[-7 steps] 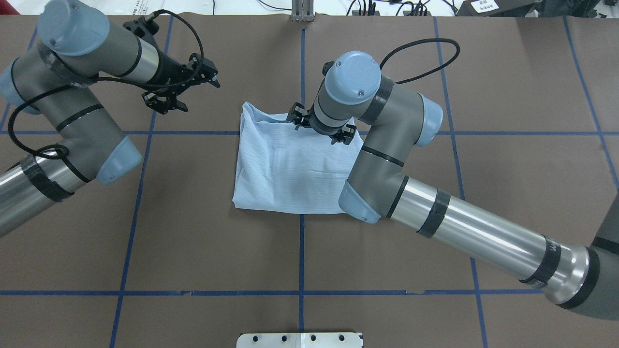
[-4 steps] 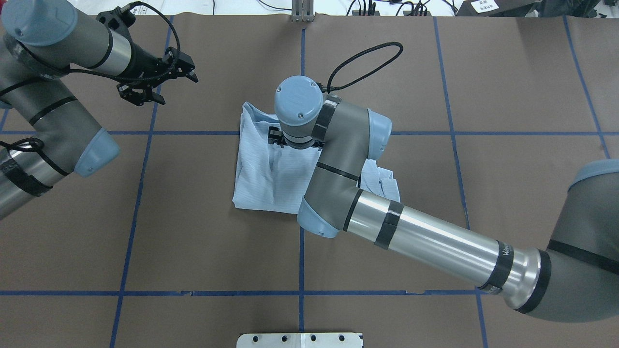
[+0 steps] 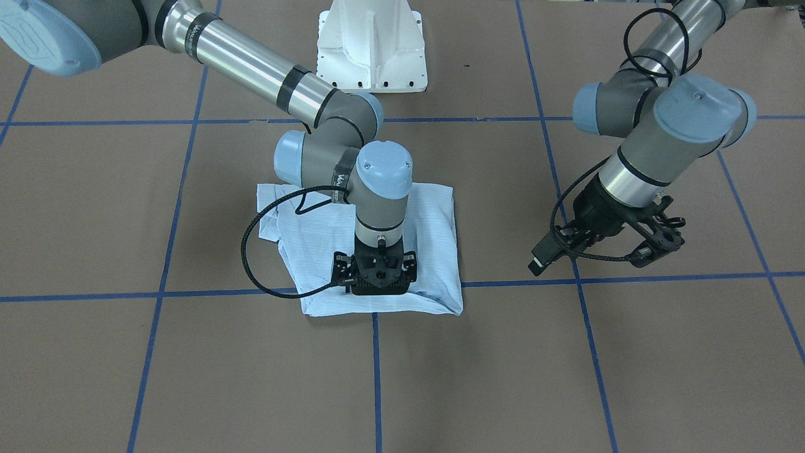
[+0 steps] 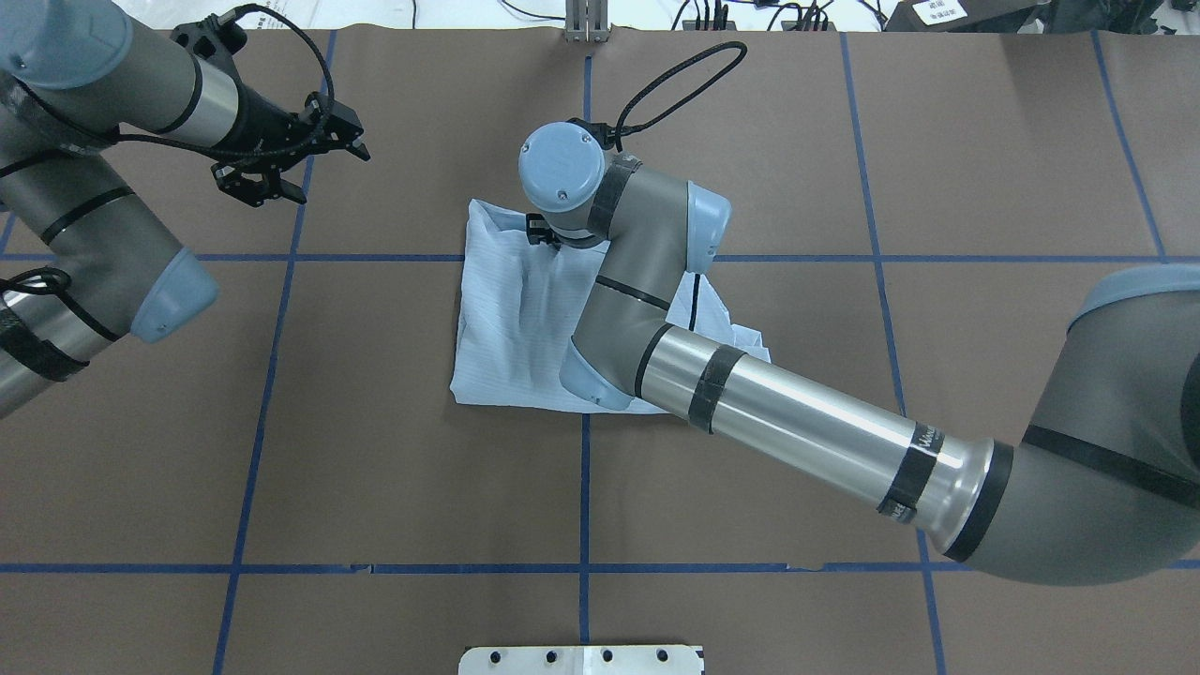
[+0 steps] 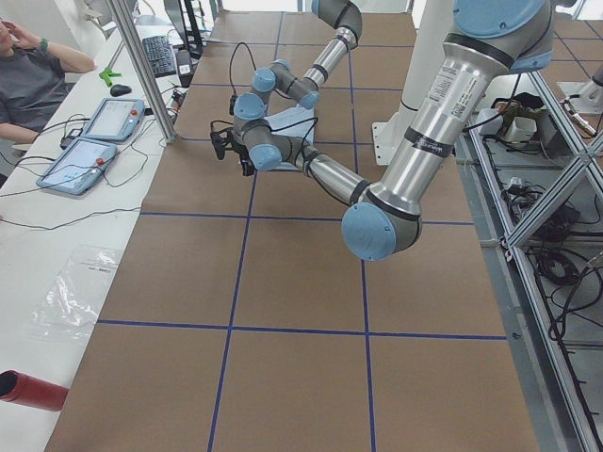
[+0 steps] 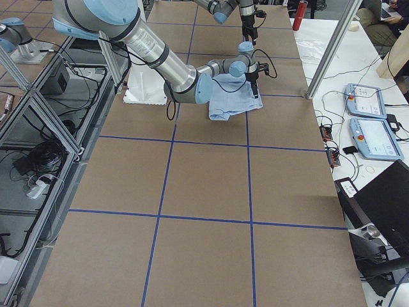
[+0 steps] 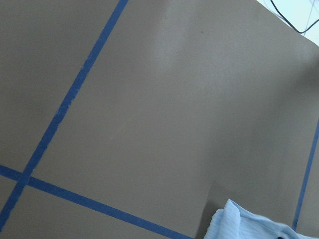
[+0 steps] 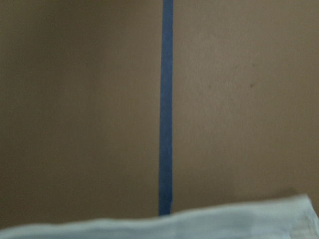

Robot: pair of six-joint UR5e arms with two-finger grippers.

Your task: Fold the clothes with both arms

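Closest to my base, the shirt [image 4: 506, 328] lies in a rough rectangle mid-table [image 4: 375, 422], with my right forearm [image 4: 797, 412] reaching in low over its near edge. On my right side a rumpled wad [image 4: 741, 342] pokes out from under the neat part, so honestly this fold isn't clean.

Further out, my right gripper [image 3: 376, 277] is moving low over the shirt's far edge. I can't tell if it's clamped on fabric or let go, since no view shows what's between the fingertips. That's my worry. This stuff looks thin, so if I lift off with a pinch of it caught, I reckon the top layer comes up with me and the fold flops open. Sliding sideways would probably drag the lot and add wrinkles.

Farthest out, my left gripper [image 3: 657, 246] hangs empty with its fingers spread over bare table, well apart from the shirt. So nothing's pinning the cloth if it shifts.
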